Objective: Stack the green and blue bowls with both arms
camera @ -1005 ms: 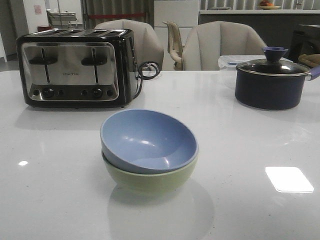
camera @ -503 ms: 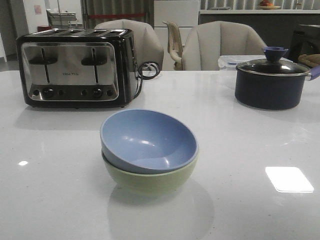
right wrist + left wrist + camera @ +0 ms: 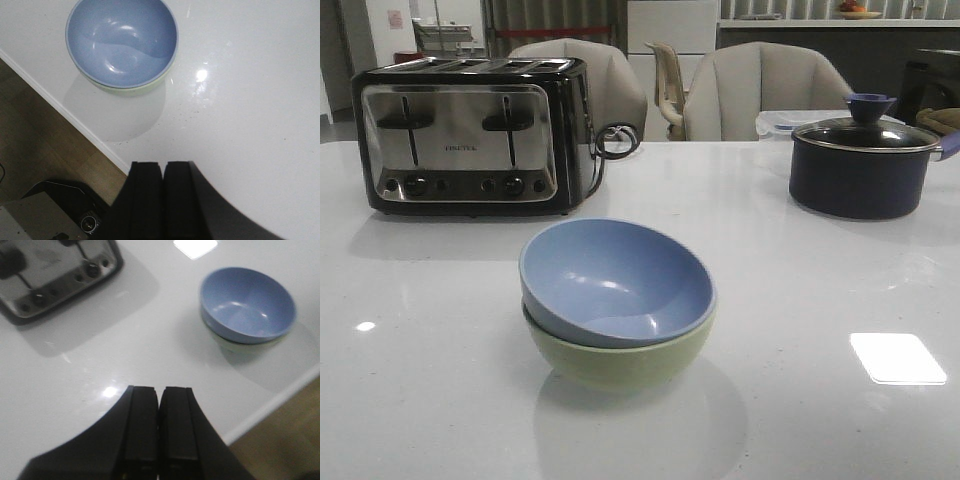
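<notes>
Both of my grippers are clenched on nothing: my left gripper point(image 3: 159, 427) has its 2 dark fingers pressed flat together, and my right gripper point(image 3: 163, 200) shows the same, its jaws meeting with no gap. Neither touches a bowl; each hangs above the glossy white tabletop point(image 3: 800, 400), well apart from the stack, and neither arm appears in the front view.

The 2 bowls are already nested. My glossy, dusty periwinkle blue round bowl point(image 3: 616, 280) sits inside the pale sage green round bowl point(image 3: 620, 362), tilted a little so its rim rides higher on the robot's left than on the right. Only a band of green shows under the blue rim in the front view, and just a sliver of it in each wrist view. The stack stands near the front middle of the table.

Behind it to the left is a black and chrome 4-slot toaster point(image 3: 470, 135), and far back on the right stands a dark navy pot with a glass lid point(image 3: 862, 165). Beige padded chairs point(image 3: 765, 90) line the far edge.
</notes>
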### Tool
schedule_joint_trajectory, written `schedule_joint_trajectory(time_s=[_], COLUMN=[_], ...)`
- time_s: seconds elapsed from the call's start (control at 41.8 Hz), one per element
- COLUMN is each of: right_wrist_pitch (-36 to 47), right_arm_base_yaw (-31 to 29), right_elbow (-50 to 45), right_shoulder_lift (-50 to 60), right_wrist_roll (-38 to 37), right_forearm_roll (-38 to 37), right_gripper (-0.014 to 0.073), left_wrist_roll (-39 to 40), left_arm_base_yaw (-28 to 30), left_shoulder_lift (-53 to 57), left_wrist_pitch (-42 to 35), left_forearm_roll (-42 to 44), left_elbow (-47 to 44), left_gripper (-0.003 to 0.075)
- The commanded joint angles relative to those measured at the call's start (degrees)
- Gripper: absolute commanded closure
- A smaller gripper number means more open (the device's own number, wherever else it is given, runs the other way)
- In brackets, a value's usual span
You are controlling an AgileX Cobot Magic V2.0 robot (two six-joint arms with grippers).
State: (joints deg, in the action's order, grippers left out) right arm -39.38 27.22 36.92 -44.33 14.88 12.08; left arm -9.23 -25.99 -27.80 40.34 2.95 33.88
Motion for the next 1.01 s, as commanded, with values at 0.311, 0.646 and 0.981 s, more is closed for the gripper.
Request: schedule_joint_trajectory(time_s=[0.311, 0.646, 0.981], right_wrist_pitch=[3.48, 3.49, 3.49], right_arm_base_yaw=[-0.21, -0.21, -0.21], right_elbow=[1.62, 1.62, 1.62], right_shoulder_lift=[0.29, 0.29, 0.29], right_wrist_roll=[0.05, 0.05, 0.05], right_forearm_roll=[0.01, 0.01, 0.01], right_gripper=[0.0557, 0.0557, 0.0557], left_wrist_roll=[0.24, 0.24, 0.24], left_arm_base_yaw=[20.99, 24.0, 24.0], left_shoulder_lift=[27.08, 29.17, 29.16], left_wrist_pitch=[-33.21, -41.56, -41.8], left_forearm_roll=[-4.5, -10.82, -10.91], left_elbow=[-26.27, -34.58, -34.58], left_gripper=[0.0622, 0.0622, 0.0622])
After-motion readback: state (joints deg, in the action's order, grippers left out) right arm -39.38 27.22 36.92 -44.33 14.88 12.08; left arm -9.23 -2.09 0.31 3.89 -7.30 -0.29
